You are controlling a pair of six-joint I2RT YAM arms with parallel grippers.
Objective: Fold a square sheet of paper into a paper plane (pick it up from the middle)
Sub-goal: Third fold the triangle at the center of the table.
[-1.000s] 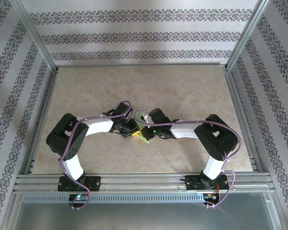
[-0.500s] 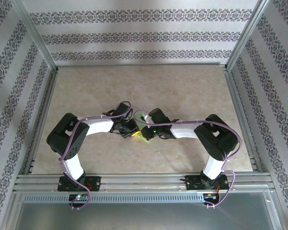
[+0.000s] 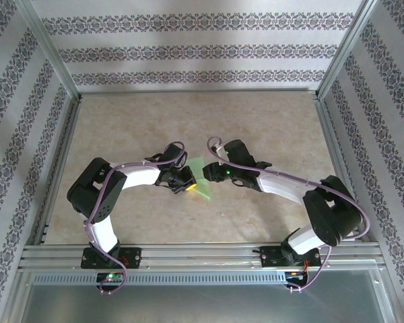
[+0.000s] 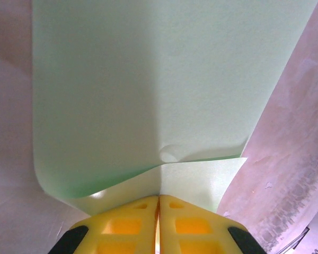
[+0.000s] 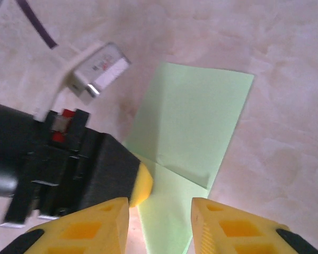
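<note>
Our left end effector (image 4: 159, 205) has its yellow fingers pressed flat together, pinching the near edge of the square sheet of paper (image 4: 148, 79). From the top camera that sheet (image 3: 200, 179) lies near the middle of the bench (image 3: 256, 121), between the two wrists. Our right end effector (image 5: 160, 214) hangs over the sheet (image 5: 196, 116) with its jaws apart and nothing between them. We judge the paper to be very light and limp. It curls where it rises to the left fingers and shows a small dimple (image 4: 169, 153) beside the fold, so a hard pinch or a sideways tug would likely wrinkle or tear it. We think it is best taken along a creased edge, where doubled layers give some stiffness, with the other end effector pressing it flat. The bite point itself is cut off at the bottom of the left wrist view. We cannot count the clamped layers, and from above the wrists cover part of the sheet.
</note>
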